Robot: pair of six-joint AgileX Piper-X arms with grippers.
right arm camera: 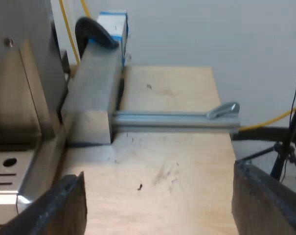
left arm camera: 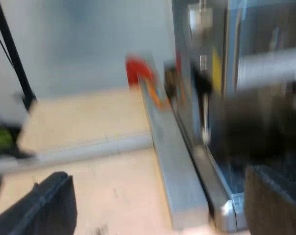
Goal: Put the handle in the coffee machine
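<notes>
**Both grippers empty beside the machine**

A red smear [left arm camera: 138, 71], too blurred to call the handle's end, sits against the espresso machine [left arm camera: 187, 49], far along a metal rail [left arm camera: 179, 171]. The left gripper [left arm camera: 160, 196] and right gripper [right arm camera: 157, 200] gape wide, holding nothing, over the pale wooden tabletop [right arm camera: 177, 161]. A white wall [right arm camera: 211, 29] stands beyond.

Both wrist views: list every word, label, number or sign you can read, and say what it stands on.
No text can be read.
The espresso machine shows no lettering.
The blue-and-white box shows no legible print.
The red patch is too blurred to read.
</notes>
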